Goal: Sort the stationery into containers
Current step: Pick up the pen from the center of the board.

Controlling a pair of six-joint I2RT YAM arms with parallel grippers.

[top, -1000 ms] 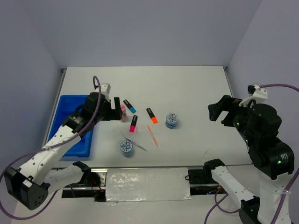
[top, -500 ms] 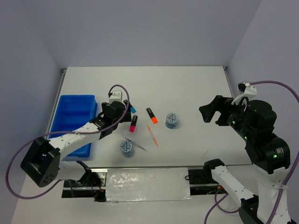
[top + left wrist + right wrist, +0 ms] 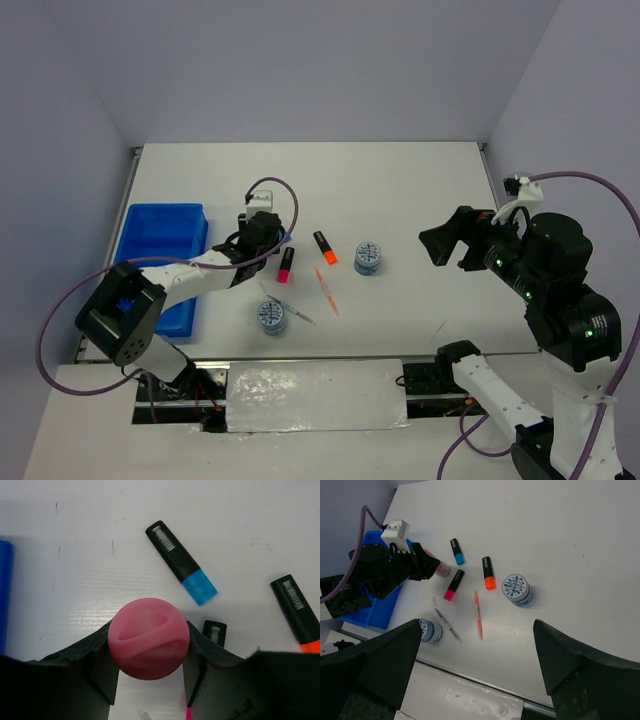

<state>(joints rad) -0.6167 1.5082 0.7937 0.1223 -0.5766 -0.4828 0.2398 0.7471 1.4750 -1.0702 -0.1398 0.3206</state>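
Near edge of table [image 3: 400, 180]: near roll [image 3: 271, 315] standing on end, grey pen [image 3: 292, 311] lying just beside it on the right. Orange pen [image 3: 327, 291] a little farther out, loose, lying slanted. Pink highlighter [image 3: 286, 265] flat on the table, close under the left arm's wrist. Far roll [image 3: 368, 257] stands right of centre, with orange highlighter [image 3: 325, 247] lying near its left side. Left gripper [image 3: 150, 652] low over the table, one finger against each side of the cylinder [image 3: 148, 638], jaws closed in to the cylinder's width. Cylinder is upright, seen end-on from the wrist; cannot tell whether its base rests on the table. Blue highlighter [image 3: 181, 562] lies just beyond it, coloured end pointing toward the orange one. Tray [image 3: 165, 225] sits at the left side of the table, well left of the cylinder; the parts in view hold nothing. Right gripper [image 3: 477, 630] is raised above the right side, jaws wide, nothing between them.
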